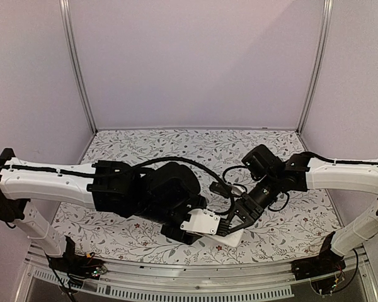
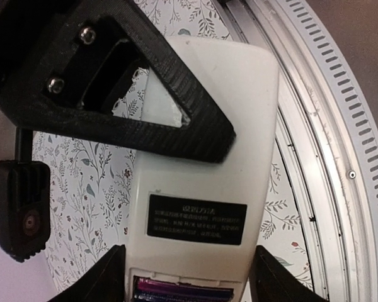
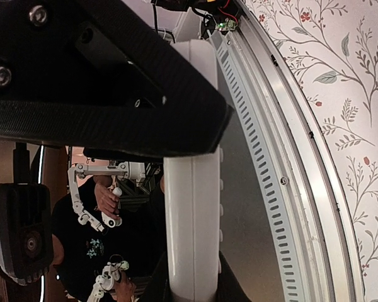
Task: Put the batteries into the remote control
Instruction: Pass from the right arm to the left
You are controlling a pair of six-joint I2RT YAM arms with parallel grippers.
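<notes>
The right arm holds the remote [image 1: 206, 225] over the near edge of the desk [image 1: 145, 148], white back up, with its long axis running left-right between the arms. The right end effector [image 1: 235, 220] is clamped shut across the remote's thickness at one end. The left end effector [image 2: 188, 280] is at the other end, its fingers [image 2: 110, 280] part open around both long edges beside the compartment [image 2: 183, 292]. The recess therefore lies right at the left end effector, nearer that arm. No loose batteries show in any view. Something purplish sits in the compartment, too cropped to name.
</notes>
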